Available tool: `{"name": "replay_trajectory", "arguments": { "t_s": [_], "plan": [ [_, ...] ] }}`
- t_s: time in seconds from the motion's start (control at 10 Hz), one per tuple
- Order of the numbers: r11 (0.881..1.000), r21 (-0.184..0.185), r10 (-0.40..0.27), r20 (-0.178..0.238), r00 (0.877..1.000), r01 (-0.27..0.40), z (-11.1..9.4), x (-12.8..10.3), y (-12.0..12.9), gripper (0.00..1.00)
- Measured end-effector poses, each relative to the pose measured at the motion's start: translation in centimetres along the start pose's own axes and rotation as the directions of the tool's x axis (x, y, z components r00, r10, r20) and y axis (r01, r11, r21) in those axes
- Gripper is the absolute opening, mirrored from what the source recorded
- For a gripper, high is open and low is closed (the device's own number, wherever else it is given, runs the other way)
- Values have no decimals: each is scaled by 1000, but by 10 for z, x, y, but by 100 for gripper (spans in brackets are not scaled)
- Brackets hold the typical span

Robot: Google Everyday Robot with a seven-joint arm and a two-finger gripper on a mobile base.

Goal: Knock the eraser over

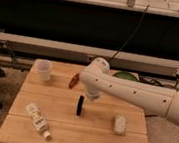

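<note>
The eraser [80, 105] is a small thin black block standing upright on edge near the middle of the wooden table [98, 138]. I see its narrow dark side; no label shows. My white arm reaches in from the right and bends down over the table. My gripper [91, 94] hangs just behind and slightly right of the eraser, close above its top.
A white cup [43, 70] stands at the back left. A reddish-brown oblong object [73, 80] lies just left of the arm. A white tube [38, 120] lies at the front left. A small white cylinder [120, 124] sits at the right. A green item [125, 75] lies behind the arm.
</note>
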Motion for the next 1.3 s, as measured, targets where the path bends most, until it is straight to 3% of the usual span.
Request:
{"name": "replay_trajectory", "arguments": {
  "t_s": [0.2, 1.3],
  "plan": [
    [1000, 1, -6, 7, 1000, 6, 1, -20, -6, 9],
    [1000, -8, 17, 22, 1000, -16, 4, -41, -6, 9]
  ]
}}
